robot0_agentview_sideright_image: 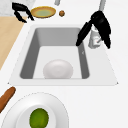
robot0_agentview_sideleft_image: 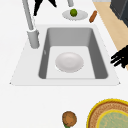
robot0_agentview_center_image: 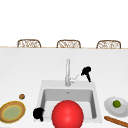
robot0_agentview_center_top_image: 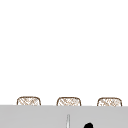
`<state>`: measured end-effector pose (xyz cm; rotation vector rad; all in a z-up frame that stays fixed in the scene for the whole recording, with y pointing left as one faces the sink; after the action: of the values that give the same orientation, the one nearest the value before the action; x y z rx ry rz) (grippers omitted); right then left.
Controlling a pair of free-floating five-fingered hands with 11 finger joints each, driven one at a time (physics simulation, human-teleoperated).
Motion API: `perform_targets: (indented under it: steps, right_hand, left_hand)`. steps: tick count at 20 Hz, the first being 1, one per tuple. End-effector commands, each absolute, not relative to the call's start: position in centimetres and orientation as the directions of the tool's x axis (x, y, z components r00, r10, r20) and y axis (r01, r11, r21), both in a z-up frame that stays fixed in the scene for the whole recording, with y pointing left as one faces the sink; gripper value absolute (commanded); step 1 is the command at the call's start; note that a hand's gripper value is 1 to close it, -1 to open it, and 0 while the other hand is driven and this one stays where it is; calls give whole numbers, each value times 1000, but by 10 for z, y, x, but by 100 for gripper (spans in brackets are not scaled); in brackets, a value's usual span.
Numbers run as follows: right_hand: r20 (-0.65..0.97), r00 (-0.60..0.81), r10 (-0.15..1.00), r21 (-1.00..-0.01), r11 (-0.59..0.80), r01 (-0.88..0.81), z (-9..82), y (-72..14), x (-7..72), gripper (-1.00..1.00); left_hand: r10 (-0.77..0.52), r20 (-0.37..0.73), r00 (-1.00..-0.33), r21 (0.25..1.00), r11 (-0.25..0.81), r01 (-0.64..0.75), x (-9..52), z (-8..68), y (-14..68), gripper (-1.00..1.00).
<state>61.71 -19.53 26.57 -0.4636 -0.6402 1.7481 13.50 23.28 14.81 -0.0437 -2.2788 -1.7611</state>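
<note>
Right hand (robot0_agentview_center_image: 86, 71): hovering above the counter just right of the faucet (robot0_agentview_center_image: 67, 71), beside the faucet's lever (robot0_agentview_center_image: 75, 79); fingers straight and spread, pointing down, nothing between them; whether a fingertip touches the lever cannot be told. From the right side it (robot0_agentview_sideright_image: 101, 25) hangs over the back rim of the sink (robot0_agentview_sideright_image: 100, 72), one finger reaching out above the basin. Its top also shows at the lower edge of the upper view (robot0_agentview_center_top_image: 88, 125). Left hand (robot0_agentview_center_image: 38, 113): idle at the front left corner of the sink, fingers loosely curled, holding nothing; seen from the left side at the picture's right edge (robot0_agentview_sideleft_image: 120, 57). Faucet: tall grey spout on a cylindrical base at the back of the sink, middle. Bowl (robot0_agentview_sideleft_image: 69, 62): white in the side views, lying in the basin about midway between front and back; in the front view a red dome (robot0_agentview_center_image: 67, 114) stands at that place. White plate (robot0_agentview_center_image: 111, 108): on the counter right of the sink, carrying a green lime (robot0_agentview_center_image: 116, 103). Brown rolling pin (robot0_agentview_center_image: 116, 121): just in front of that plate. Yellow-rimmed plate (robot0_agentview_center_image: 21, 111): on the counter left of the sink. Small brown round item (robot0_agentview_center_image: 22, 96): just behind it. Three wicker chair backs (robot0_agentview_center_image: 68, 44): behind the far edge of the counter.
</note>
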Motion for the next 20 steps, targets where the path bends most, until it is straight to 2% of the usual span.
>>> perform_targets:
  steps: [1, 8, 14, 20]
  right_hand:
    - [16, -227, 974, -643, -164, -748, 265, -208, 594, -100]
    - [-20, -270, 963, -700, -206, -684, 238, -230, 547, -100]
    - [-18, -277, 961, -658, -220, -721, 228, -233, 521, -100]
    - [-5, -273, 962, -658, -208, -724, 222, -247, 477, -100]
  left_hand:
    - [-134, 223, -966, 947, 265, 182, 135, 148, 233, 0]
    - [-134, 223, -966, 947, 265, 182, 135, 148, 233, 0]
    - [-134, 223, -966, 947, 265, 182, 135, 148, 233, 0]
    - [-134, 223, -966, 947, 265, 182, 135, 148, 233, 0]
